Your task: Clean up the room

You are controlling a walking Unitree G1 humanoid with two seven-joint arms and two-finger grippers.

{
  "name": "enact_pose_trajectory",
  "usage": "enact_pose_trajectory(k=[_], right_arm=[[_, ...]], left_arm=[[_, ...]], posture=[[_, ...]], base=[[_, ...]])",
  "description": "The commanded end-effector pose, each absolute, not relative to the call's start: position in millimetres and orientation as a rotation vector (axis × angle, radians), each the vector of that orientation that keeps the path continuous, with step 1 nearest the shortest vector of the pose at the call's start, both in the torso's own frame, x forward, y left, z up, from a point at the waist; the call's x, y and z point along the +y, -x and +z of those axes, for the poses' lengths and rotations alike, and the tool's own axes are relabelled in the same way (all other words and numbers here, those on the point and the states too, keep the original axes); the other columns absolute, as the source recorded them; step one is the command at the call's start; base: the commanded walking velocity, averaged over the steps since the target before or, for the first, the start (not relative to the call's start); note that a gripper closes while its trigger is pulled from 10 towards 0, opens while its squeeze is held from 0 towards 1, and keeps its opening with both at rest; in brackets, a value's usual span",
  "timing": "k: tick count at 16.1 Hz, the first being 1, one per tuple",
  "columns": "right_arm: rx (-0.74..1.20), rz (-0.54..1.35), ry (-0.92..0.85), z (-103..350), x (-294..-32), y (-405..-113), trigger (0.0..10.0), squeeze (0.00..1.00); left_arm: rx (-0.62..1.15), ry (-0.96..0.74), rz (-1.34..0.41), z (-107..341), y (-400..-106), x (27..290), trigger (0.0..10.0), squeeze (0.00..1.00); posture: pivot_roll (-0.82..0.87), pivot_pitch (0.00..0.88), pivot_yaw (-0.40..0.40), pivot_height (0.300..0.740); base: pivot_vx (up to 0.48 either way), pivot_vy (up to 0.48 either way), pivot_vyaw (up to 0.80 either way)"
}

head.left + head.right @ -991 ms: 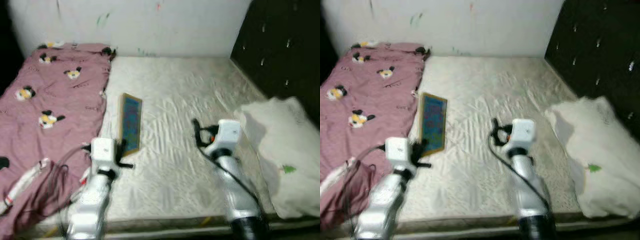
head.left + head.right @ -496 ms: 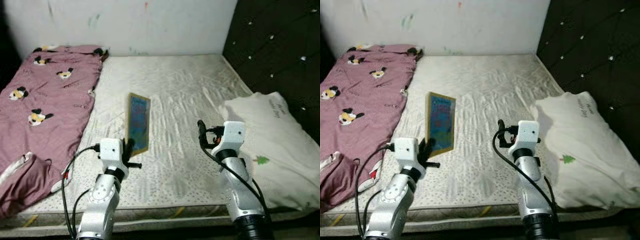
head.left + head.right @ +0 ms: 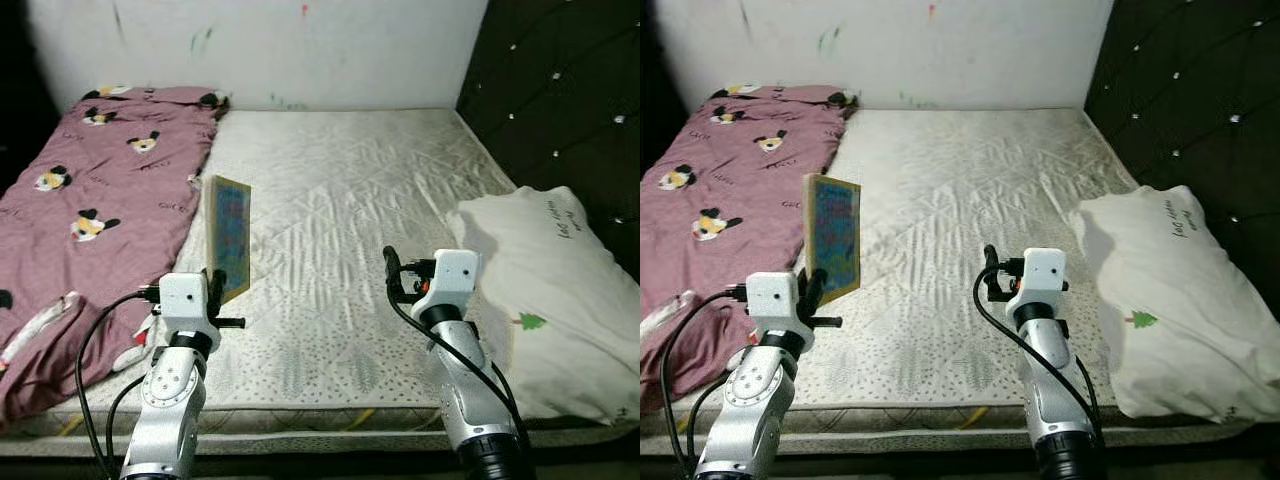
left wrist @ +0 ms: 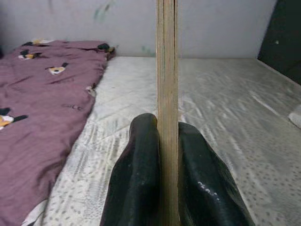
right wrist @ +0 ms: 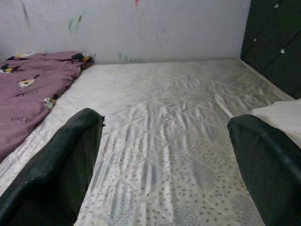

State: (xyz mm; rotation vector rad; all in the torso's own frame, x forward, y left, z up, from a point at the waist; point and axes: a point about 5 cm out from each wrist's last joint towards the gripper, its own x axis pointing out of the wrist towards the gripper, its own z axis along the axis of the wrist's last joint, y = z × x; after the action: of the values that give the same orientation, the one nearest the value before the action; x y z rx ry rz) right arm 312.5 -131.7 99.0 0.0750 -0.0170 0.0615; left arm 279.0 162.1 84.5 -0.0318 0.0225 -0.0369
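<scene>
Where the bed meets the left side of the room, a pink blanket [image 3: 95, 200] printed with cartoon mice covers the mattress [image 3: 350, 200] and spills over its near edge. Just beside the blanket, the left pincer [image 3: 812, 292] is clamped on the lower edge of a thin framed picture board [image 3: 833, 247], which stands upright, lifted clear of the mattress. The left wrist view confirms the grip: both black fingers [image 4: 141, 155] press flat against the two faces of the board, with the wooden edge running straight up between them.

Handling assessment: the board appears rigid, flat and light, so it should not flex or sag. Its faces look smooth, so a hold near one edge may let it pivot or slide; a grip further in from the edge would probably resist tilting better. Corners and the printed face are likely to mark if knocked.

Across the bare quilted centre of the mattress, the right pincer [image 3: 397, 280] hovers with fingers spread wide and nothing between them. At the far right, a white pillow [image 3: 545, 290] bearing a small green tree motif lies against the dark tufted headboard [image 3: 560, 90].
</scene>
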Motion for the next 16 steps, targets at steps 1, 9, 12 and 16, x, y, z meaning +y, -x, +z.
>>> enact_pose_trajectory(k=[1,9,12,16], right_arm=[[-0.048,0.082,-0.065,107,-129,-318,10.0,0.0],[-0.05,0.088,-0.046,106,-134,-318,10.0,0.0],[-0.048,0.096,-0.046,105,-132,-318,10.0,0.0],[-0.05,0.099,-0.04,105,-133,-318,10.0,0.0]], left_arm=[[-0.059,0.038,-0.049,100,-285,157,10.0,0.0],[-0.035,0.072,-0.063,95,-280,146,10.0,0.0],[-0.033,0.071,-0.059,96,-280,148,10.0,0.0],[-0.03,0.074,-0.066,96,-280,146,10.0,0.0]], posture=[[0.03,0.0,0.002,0.74],[0.02,0.0,-0.012,0.74],[0.02,0.0,-0.012,0.74],[0.02,0.0,-0.012,0.74]], base=[[0.0,-0.247,0.0],[0.0,-0.328,0.0],[0.0,-0.379,0.0],[0.0,-0.381,0.0]])
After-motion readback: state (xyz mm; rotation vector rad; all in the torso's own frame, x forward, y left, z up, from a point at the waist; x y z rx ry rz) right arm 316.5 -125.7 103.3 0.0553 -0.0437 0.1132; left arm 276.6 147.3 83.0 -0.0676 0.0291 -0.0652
